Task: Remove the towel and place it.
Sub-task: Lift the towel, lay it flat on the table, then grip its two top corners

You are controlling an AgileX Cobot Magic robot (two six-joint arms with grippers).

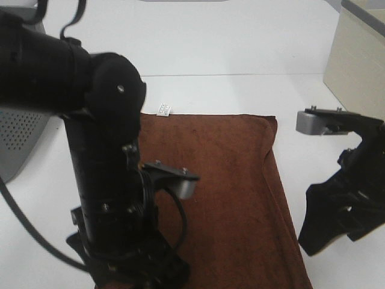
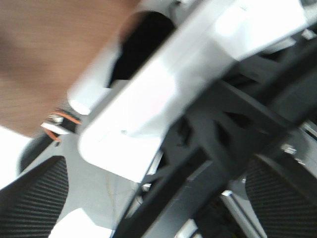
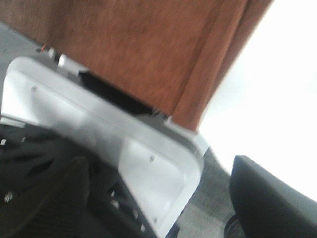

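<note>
Nearest to the lens, the left arm (image 1: 90,120) is seen as a large black mass over the near-left part of the counter (image 1: 240,90). Its lower end is cut off at the near edge. The left tool (image 2: 157,171) is shown in its own wrist view with two ribbed pads (image 2: 34,198) set wide apart. That view is blurred and largely filled by a pale grey bracket (image 2: 148,99). The tool does not touch the cloth.

A grey perforated basket (image 1: 18,138) is noted at the left edge of the counter, partly hidden behind the arm.

The towel (image 1: 228,180), dark reddish-brown terry, is found spread flat on the counter. It runs from the middle toward the near edge, where it passes out of frame. Its left part is covered by the left arm. A small white tag (image 1: 163,109) is seen at its far-left corner, lying on the counter. A folded margin is observed along its right long side.

The right tool (image 1: 328,229) is positioned over the counter near the right edge, beside the towel's right side and apart from it. Two dark fingers are shown in its wrist view, but whether it is wide or narrow cannot be told.

A beige box (image 1: 358,54) is recorded at the far-right corner.
</note>
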